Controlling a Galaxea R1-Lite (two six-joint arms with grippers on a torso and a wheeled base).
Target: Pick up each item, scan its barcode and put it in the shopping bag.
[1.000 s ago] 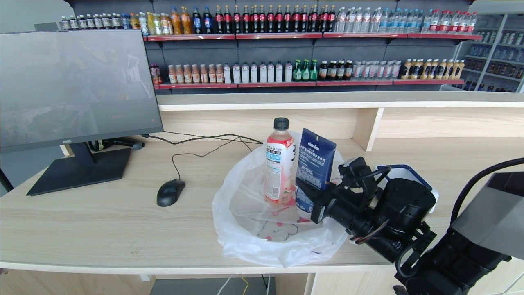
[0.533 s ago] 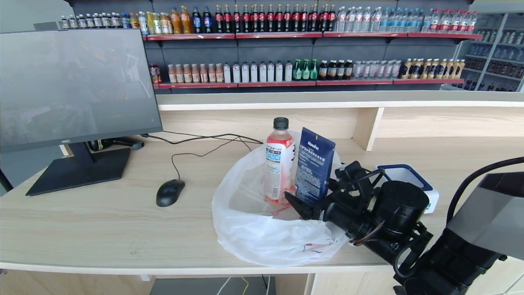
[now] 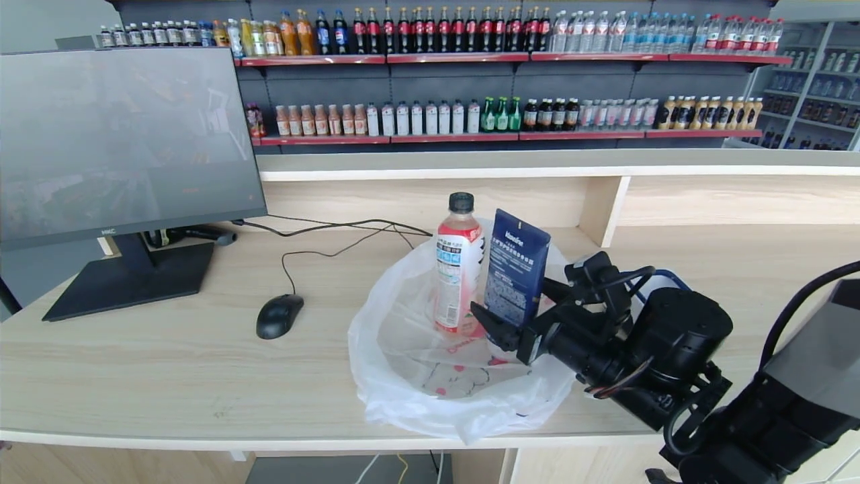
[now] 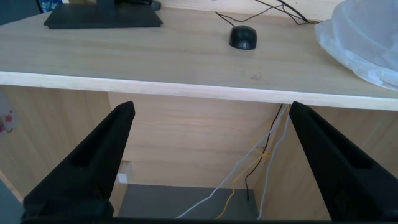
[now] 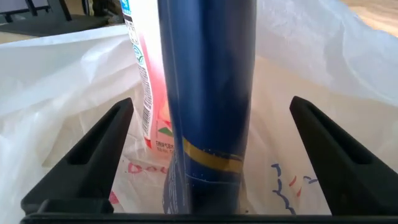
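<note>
The left claw [image 4: 208,165] first: it points level, in front of the front edge of the counter [image 4: 155,59] and a little above its top. Its two black fingers [image 4: 93,162] are spread wide with nothing between them, and loose wires [image 4: 267,155] dangle in the opening under the counter beyond it.

Up on top, near the front edge, sits the shopping bag [image 3: 416,396]. It is white translucent plastic, mouth slumped open, with red print showing on the inside.

And here is the right claw [image 3: 510,297], coming in over the bag's rim from the robot's right. It is wide open, one finger on either side of the blue pouch [image 3: 516,269]. The right wrist view shows a gap on both sides, so it grips nothing.

The pouch stands upright inside the bag, a gold band low on its side. Just beside it, on its left, stands the pink drink bottle [image 3: 458,269] with a black cap, also upright in the bag. Whether the two touch, I cannot tell.

Further left on the counter, well apart from the bag, lies a black mouse [image 3: 279,316], its cable [image 3: 322,252] looping back. Beyond that, at the far left, a dark monitor [image 3: 121,141] stands on a black base.

Behind everything runs a raised wooden ledge [image 3: 537,165], and past it red shelves [image 3: 457,59] are lined with rows of bottled drinks.
</note>
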